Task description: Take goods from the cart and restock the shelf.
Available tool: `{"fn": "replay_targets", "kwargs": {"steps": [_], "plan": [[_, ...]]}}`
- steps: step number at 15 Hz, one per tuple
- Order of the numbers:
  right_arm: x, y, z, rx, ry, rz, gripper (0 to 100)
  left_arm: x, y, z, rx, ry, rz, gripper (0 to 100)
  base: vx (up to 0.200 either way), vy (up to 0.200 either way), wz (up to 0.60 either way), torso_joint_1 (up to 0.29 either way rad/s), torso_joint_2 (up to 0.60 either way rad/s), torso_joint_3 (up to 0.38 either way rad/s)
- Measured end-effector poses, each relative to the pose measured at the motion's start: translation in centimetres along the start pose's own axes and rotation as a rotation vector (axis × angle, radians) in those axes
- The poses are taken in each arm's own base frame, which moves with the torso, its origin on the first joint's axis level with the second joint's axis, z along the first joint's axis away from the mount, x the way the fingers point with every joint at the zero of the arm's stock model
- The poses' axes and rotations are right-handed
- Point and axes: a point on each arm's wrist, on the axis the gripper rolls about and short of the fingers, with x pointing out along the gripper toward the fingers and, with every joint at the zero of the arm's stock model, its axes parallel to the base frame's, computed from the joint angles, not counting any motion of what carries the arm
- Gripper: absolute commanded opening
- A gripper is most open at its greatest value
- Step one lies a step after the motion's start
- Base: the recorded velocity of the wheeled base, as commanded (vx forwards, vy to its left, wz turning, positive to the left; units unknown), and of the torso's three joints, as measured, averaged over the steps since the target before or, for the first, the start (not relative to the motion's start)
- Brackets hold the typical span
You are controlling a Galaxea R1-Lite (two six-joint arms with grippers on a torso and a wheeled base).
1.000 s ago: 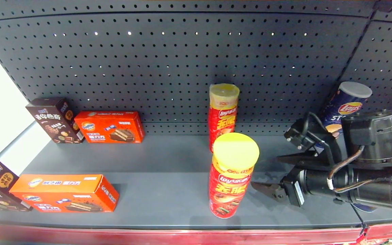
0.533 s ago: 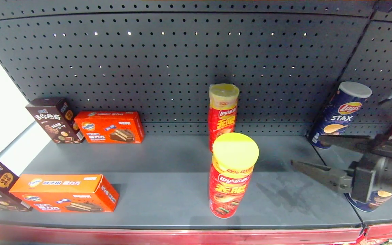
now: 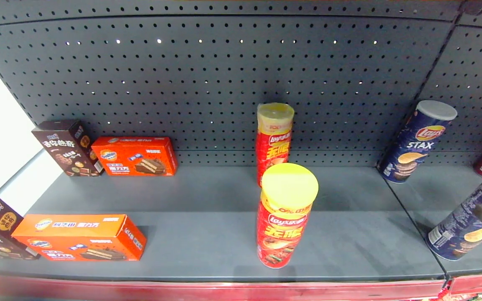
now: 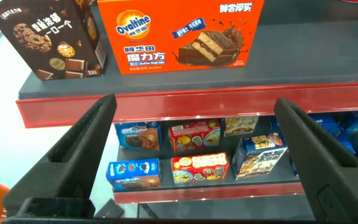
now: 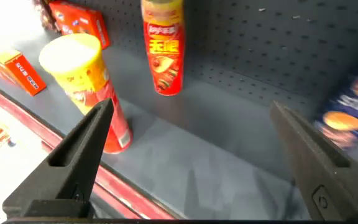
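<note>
On the shelf [image 3: 207,234], front red can [image 3: 283,225] upright (yellow lid [image 3: 290,187]), left gripper [image 4: 194,104] agape, right gripper [image 5: 191,107] agape.

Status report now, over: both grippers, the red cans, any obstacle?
Left gripper open, empty. Right gripper open, empty, not holding front red can. That can upright on shelf. Blue can close beside right gripper.

Head looks down on shelf [image 3: 207,236], wrists nearer, right shares red can [image 3: 285,225]
</note>
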Motion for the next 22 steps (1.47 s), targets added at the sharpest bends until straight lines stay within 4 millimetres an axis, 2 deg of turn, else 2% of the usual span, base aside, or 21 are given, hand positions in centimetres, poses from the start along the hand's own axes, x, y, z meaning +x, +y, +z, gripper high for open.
{"fn": "replay_targets", "kwargs": {"steps": [3, 10, 12, 17, 19, 22], "plan": [[-3.9, 0.4, -4.1, 0.0, -0.002, -0.013, 100, 0.0, 0.0, 0.0, 0.001, 0.001, 0.0, 100, 0.0, 0.0, 0.0, 0.0, 0.0, 0.0], [-10.0, 1.4, -14.0, 0.016, 0.199, -0.028, 100, 0.0, 0.0, 0.0, 0.002, -0.003, 0.001, 100, 0.0, 0.0, 0.0, 0.0, 0.0, 0.0], [-10.7, 1.5, -14.6, 0.057, 0.174, -0.104, 100, 0.0, 0.0, 0.0, 0.002, -0.002, 0.001, 100, 0.0, 0.0, 0.0, 0.0, 0.0, 0.0], [-10.2, 2.0, -14.7, 0.13, 0.24, -0.47, 100, 0.0, 0.0, 0.0, -0.004, -0.005, 0.004, 100, 0.0, 0.0, 0.0, 0.0, 0.0, 0.0], [-10.4, 2.3, -14.7, 0.13, 0.178, -0.596, 100, 0.0, 0.0, 0.0, -0.002, -0.005, 0.003, 100, 0.0, 0.0, 0.0, 0.0, 0.0, 0.0], [-10.3, 2.3, -15.3, 0.11, 0.073, -0.64, 100, 0.0, 0.0, 0.0, 0.002, -0.005, 0.003, 100, 0.0, 0.0, 0.0, 0.0, 0.0, 0.0]]}}
